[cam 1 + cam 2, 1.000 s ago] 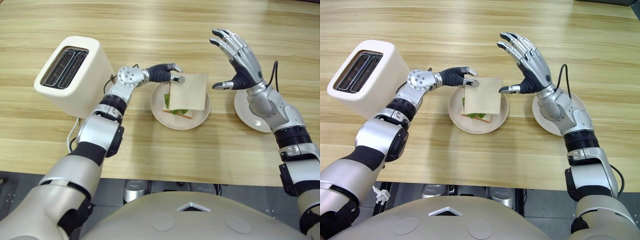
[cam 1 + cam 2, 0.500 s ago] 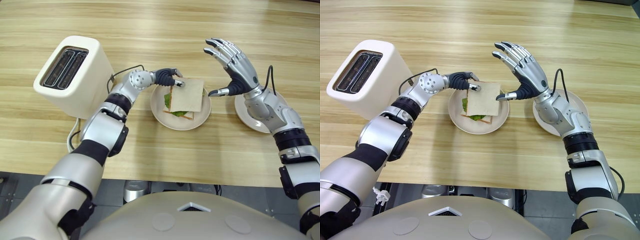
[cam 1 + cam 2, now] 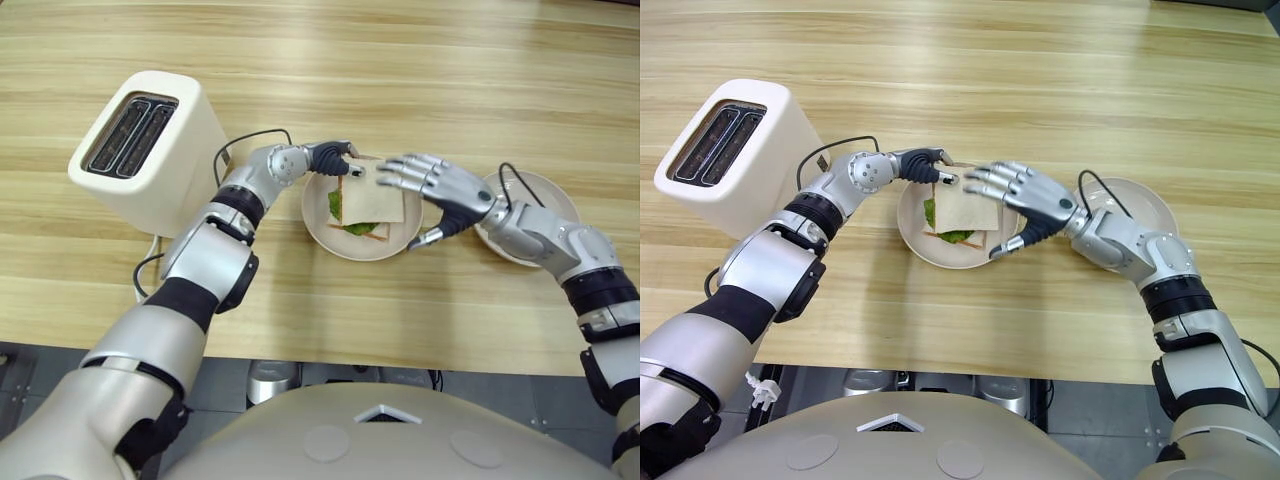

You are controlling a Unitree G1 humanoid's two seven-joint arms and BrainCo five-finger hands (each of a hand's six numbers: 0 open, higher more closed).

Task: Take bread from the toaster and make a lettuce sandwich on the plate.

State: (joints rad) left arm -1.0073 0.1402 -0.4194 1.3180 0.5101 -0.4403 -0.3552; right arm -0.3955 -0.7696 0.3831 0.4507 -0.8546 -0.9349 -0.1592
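My left hand (image 3: 333, 155) pinches the top bread slice (image 3: 372, 207) over lettuce (image 3: 334, 203) on the plate (image 3: 320, 233); right hand (image 3: 440, 188) spread wide above.

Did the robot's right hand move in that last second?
Yes. The right hand swung down and toward the robot's left, away from the empty plate, and is now spread palm-down over the sandwich.

You've got a matt wood-grain table (image 3: 400, 60), a smooth toaster (image 3: 185, 150), a matt plate (image 3: 360, 252) and a shiny metal right hand (image 3: 440, 190).
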